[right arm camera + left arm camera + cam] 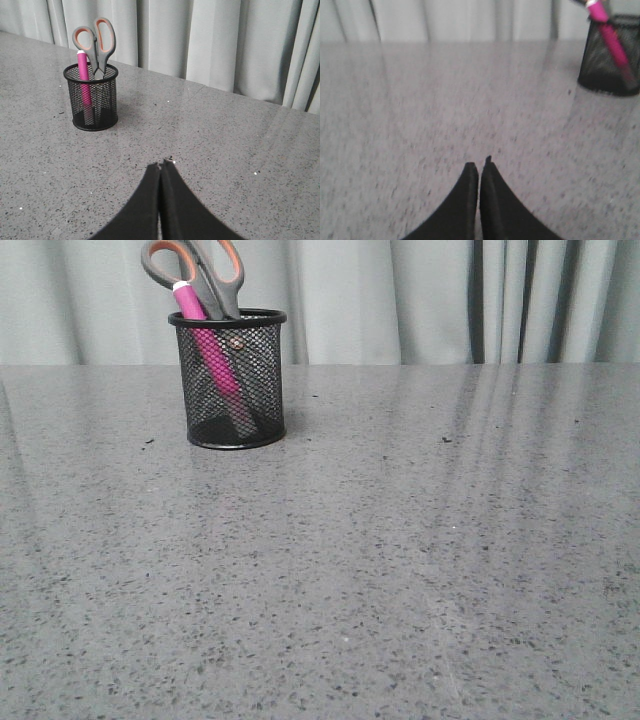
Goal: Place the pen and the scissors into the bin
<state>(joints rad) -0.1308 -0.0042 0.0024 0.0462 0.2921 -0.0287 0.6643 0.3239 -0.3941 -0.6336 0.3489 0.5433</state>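
- Jaws of both arms are pressed together with nothing between them: the left gripper and the right gripper each show two black fingers meeting tip to tip, hanging over bare speckled surface.
- Neither arm appears in the front view, so both seem drawn back toward the robot's side, well apart from the bin. With nothing left to carry, closed and withdrawn is a sensible resting posture.
- That black mesh bin stands upright on the far left part of the surface, near the grey curtain.
- Inside it, the pen leans at a slant, its pink end poking above the rim and its lower end near the base; it is too slim to stand alone, so the wall props it.
- Beside it the scissors sit blades down, the orange-lined loops rising clear of the rim, which keeps the points buried and the handles easy to reach.
- Judging from this, both items are in the bin and the task looks finished.
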